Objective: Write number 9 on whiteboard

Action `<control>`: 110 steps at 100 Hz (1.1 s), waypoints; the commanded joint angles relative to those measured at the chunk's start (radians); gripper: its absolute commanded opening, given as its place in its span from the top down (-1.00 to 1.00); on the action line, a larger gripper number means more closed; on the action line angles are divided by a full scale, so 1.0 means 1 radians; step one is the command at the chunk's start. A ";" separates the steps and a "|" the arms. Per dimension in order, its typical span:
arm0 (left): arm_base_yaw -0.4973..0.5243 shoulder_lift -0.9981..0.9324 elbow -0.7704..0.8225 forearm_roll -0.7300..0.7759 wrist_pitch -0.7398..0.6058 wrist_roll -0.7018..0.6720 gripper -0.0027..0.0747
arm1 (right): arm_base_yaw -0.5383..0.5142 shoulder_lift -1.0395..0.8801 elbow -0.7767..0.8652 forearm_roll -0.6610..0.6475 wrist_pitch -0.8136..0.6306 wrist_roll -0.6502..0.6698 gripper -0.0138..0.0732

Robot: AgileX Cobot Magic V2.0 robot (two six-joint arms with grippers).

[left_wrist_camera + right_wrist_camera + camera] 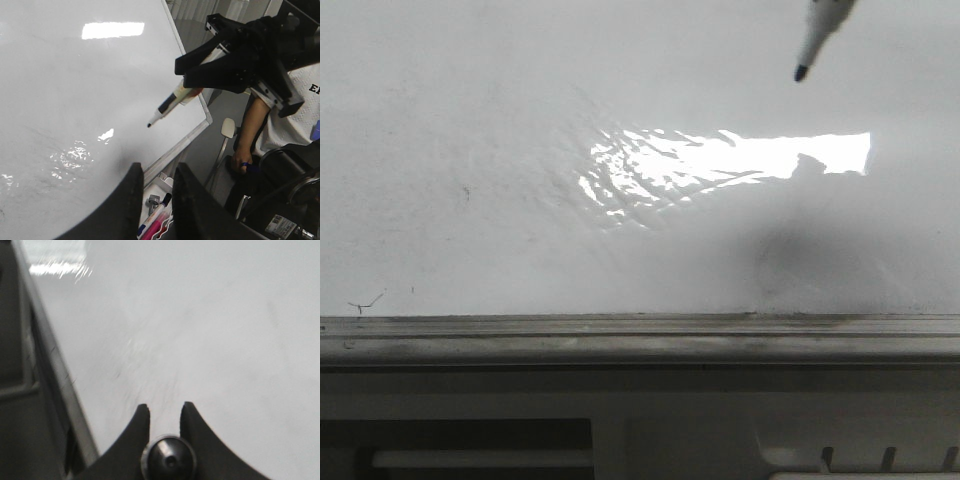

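My right tool point(197, 70) is clamped on a marker point(172, 102), its two fingers pinching the barrel well back from the tip so the nib stays free and I can see where it will land. In my right wrist view the butt end of the marker point(168, 459) sits between the fingers point(134, 432), so the pen runs straight out along my reach. That should let me press and drag it without it twisting.

The nib point(801, 72) hangs just off the whiteboard point(470, 150), apart from the surface as far as I can judge; its soft shadow point(795, 255) falls lower on the board. No number 9 shows yet. The only marks are a tiny scribble point(362, 303) near the grey rail point(640, 338) and faint smudges, so the writing has not begun.

My left tool point(155, 200) holds nothing, fingers a little apart, kept back near the board's lower edge. I think it waits there to stay out of the pen's path.
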 commanded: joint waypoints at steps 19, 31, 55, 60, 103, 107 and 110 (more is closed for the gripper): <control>0.004 0.007 -0.022 -0.027 -0.034 -0.010 0.63 | -0.024 0.021 0.170 0.076 -0.623 0.002 0.77; 0.004 0.007 -0.009 -0.028 -0.034 -0.010 0.63 | -0.051 0.076 0.170 0.126 -0.625 0.002 0.77; 0.004 0.007 0.008 -0.054 -0.034 -0.010 0.63 | -0.056 0.182 0.170 0.183 -0.642 0.002 0.77; 0.004 0.007 0.008 -0.054 -0.034 -0.010 0.63 | -0.056 0.203 0.170 0.191 -0.655 0.002 0.77; 0.004 0.007 0.008 -0.061 -0.048 -0.010 0.63 | -0.028 0.290 0.157 0.192 -0.541 0.002 0.85; 0.004 0.007 0.008 -0.061 -0.048 -0.010 0.63 | -0.030 0.282 0.157 0.192 -0.509 0.002 0.85; 0.004 0.007 0.008 -0.061 -0.048 -0.010 0.63 | -0.034 0.274 0.157 0.192 -0.491 0.002 0.85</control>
